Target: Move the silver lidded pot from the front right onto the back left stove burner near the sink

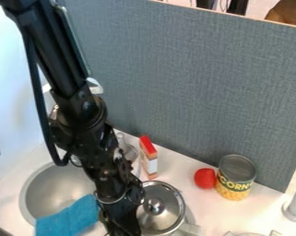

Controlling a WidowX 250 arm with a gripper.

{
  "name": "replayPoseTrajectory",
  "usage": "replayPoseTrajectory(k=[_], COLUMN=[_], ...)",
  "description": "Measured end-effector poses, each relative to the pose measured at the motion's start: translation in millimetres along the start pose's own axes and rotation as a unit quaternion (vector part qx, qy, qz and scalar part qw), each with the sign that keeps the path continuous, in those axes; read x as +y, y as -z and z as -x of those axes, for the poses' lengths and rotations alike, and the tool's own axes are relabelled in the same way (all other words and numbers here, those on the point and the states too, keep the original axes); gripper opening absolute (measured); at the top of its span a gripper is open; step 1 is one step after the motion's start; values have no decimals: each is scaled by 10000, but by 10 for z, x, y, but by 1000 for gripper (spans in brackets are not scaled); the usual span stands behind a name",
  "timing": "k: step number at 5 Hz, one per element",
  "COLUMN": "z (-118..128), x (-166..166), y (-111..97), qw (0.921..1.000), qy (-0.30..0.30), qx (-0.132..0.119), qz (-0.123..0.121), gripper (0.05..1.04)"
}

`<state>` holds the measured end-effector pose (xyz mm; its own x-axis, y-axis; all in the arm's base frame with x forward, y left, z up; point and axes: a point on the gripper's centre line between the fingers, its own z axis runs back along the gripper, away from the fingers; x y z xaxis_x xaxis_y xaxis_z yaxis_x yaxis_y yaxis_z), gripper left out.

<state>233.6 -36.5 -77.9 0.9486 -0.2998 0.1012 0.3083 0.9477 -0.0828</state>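
The tool (121,229) — spread or pinching, I cannot tell — hangs between one cloth (70,218) and one lid (165,215); one tomato (204,178) sits beside one can (236,173).

Counter (178,162), passages: one open stretch between the red-topped box (149,157) and the red ball (204,178); a second between the metal lid (170,213) and the corn can (237,171); a third from the can toward the grey post (295,209).

Obstacles: grey partition (193,83), upright, closing off the rear. Ball and can, side by side, forming one block. Box, upright, behind the lid. Lid, knob up, just beside the end effector (122,216), bounding its right in the view. Blue cloth (70,220), over the sink (50,191) rim, crowding the opposite side.
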Motion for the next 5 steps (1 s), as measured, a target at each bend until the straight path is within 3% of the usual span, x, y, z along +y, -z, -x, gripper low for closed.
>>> replayPoseTrajectory(k=[1, 2, 3, 4, 5], z=[-54, -62, -93, -96, -64], x=[-69, -80, -96, -129, -170], y=[6, 8, 9, 13, -7], qw=[10000, 10000, 9999, 9998, 9999], qy=[71, 48, 64, 111, 45], qx=[-54, -70, -140, -128, -91], qz=[-12, -21, -54, -91, 23], gripper=[437, 589, 889, 1015, 1009])
